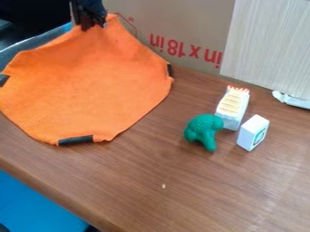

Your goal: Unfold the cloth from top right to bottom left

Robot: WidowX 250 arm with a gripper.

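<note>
A bright-orange, felt-like cloth (91, 86), roughly rounded and edged with short dark strips (75, 140), hangs from the black two-finger end effector (92, 21), clenched on its peak at upper left. The cloth's narrow end points up; its long axis slants slightly left down the brown wood-grain desk (151, 172).
</note>
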